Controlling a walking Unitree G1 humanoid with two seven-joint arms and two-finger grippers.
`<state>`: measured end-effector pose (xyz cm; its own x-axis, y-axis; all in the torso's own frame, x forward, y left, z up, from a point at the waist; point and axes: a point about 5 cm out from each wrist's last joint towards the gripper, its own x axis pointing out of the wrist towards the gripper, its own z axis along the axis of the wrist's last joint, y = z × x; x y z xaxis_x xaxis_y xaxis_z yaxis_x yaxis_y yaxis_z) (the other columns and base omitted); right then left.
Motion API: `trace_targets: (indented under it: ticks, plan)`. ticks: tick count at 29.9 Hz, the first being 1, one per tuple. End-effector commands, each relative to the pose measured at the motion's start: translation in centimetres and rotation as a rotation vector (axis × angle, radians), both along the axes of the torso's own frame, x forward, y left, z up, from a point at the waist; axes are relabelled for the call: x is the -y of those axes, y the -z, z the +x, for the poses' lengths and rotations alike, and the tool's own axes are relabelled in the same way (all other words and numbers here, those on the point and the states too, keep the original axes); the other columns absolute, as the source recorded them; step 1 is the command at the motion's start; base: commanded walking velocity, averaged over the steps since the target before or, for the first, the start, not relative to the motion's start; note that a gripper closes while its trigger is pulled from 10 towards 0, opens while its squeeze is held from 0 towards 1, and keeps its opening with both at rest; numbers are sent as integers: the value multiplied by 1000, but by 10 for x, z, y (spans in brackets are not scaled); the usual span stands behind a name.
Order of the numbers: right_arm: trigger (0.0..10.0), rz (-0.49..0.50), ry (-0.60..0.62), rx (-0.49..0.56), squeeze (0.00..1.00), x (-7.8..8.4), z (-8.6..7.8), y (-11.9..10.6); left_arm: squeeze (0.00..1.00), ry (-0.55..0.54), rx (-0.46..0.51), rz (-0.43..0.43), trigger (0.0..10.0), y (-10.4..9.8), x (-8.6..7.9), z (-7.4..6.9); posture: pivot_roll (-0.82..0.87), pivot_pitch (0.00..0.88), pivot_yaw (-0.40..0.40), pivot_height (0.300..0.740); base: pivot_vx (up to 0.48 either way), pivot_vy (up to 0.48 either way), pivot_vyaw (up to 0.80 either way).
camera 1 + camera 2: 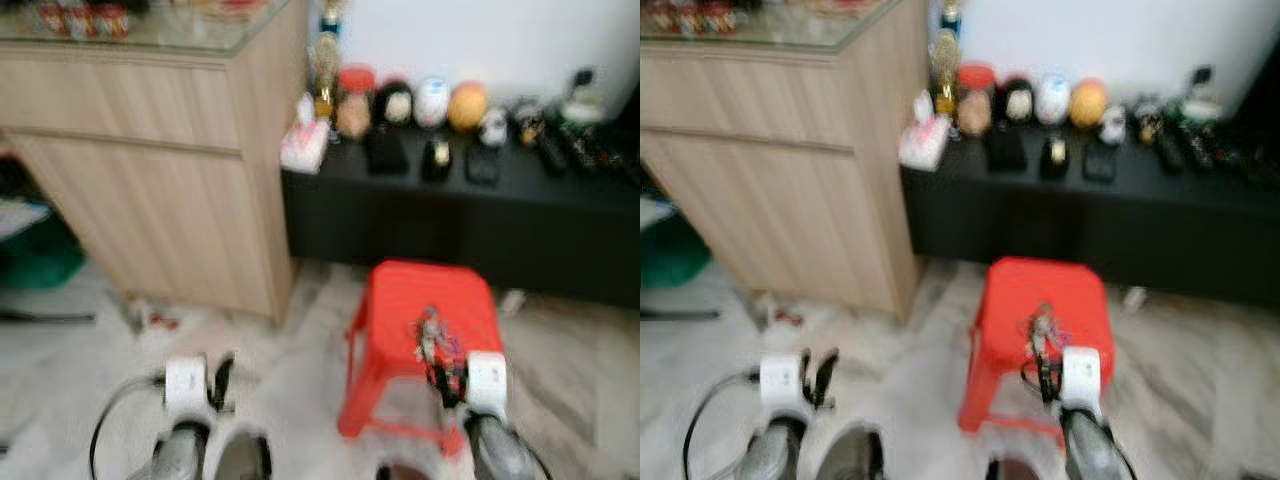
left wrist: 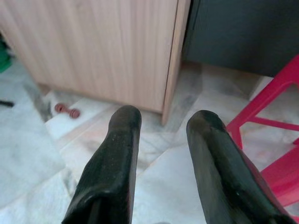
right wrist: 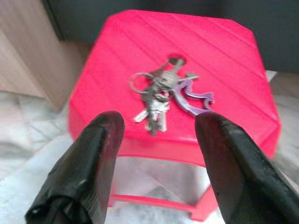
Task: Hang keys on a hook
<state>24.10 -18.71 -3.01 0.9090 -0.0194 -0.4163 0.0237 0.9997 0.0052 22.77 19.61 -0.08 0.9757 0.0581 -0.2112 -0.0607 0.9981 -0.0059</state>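
Right wrist view: keys [image 3: 161, 95] on red stool [image 3: 224, 51], right end effector [image 3: 159, 135] open above.

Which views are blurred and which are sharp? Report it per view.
Left and right eye views: blurred throughout, the shelf clutter smeared. Right wrist view: fairly sharp on the keys lying on the red stool, right gripper open before them. Left wrist view: sharp on the cabinet grain, left gripper open.
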Motion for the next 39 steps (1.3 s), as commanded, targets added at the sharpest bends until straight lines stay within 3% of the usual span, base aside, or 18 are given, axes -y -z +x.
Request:
trace_targets:
  ticks: [1, 11, 19, 39]
  plan:
    - [10000, 1, 11, -10, 0, 4, -3, 2, 0, 7, 29, -15, 10000, -6, 2, 7, -82, 60, -42, 634, 0, 0, 0]
    - [10000, 10, 9, -9, 0, 3, -1, 1, 0, 26, 19, -27, 10000, -6, 5, 9, -84, 59, -44, 634, 0, 0, 0]
    - [10000, -26, 7, -3, 0, 3, -4, 1, 0, 28, 22, -5, 10000, -8, 2, 12, -86, 62, -43, 634, 311, 0, 0]
    - [10000, -3, 18, -30, 0, -3, -6, 5, 0, 58, 32, 9, 10000, -10, 5, 16, -82, 63, -39, 634, 347, 0, 0]
